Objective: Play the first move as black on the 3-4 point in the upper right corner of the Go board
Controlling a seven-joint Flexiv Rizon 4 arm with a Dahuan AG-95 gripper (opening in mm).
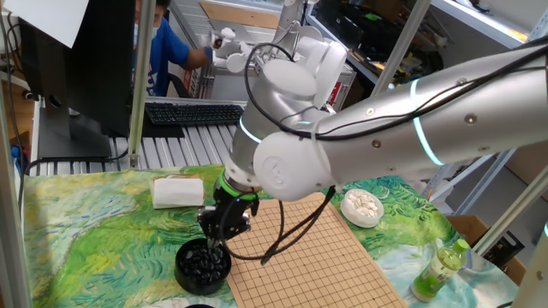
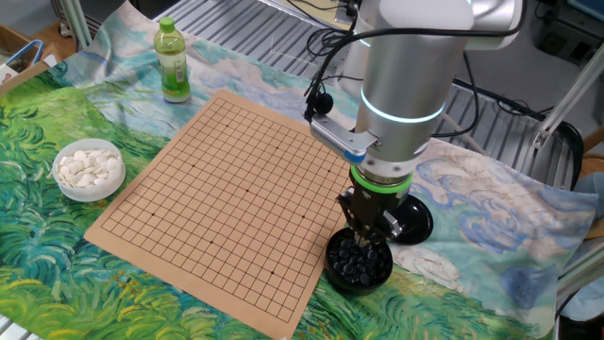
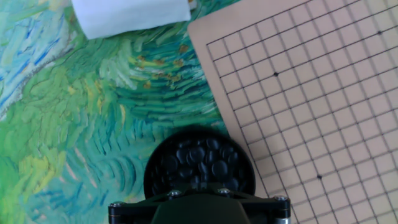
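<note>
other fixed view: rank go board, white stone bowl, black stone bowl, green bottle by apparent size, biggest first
1. Go board, by far.
2-3. White stone bowl and black stone bowl: look alike, and the gripper hides part of the black one.
4. Green bottle; farther away, so unsure.

Counts on the table

One Go board (image 2: pixel 226 203), one black bowl (image 2: pixel 360 263) heaped with black stones too many to count, one black lid (image 2: pixel 415 219), one white bowl (image 2: pixel 89 171) of white stones, one green bottle (image 2: pixel 172 62) at upper left, one white folded cloth (image 1: pixel 178 191), one gripper (image 2: pixel 364 242).
</note>
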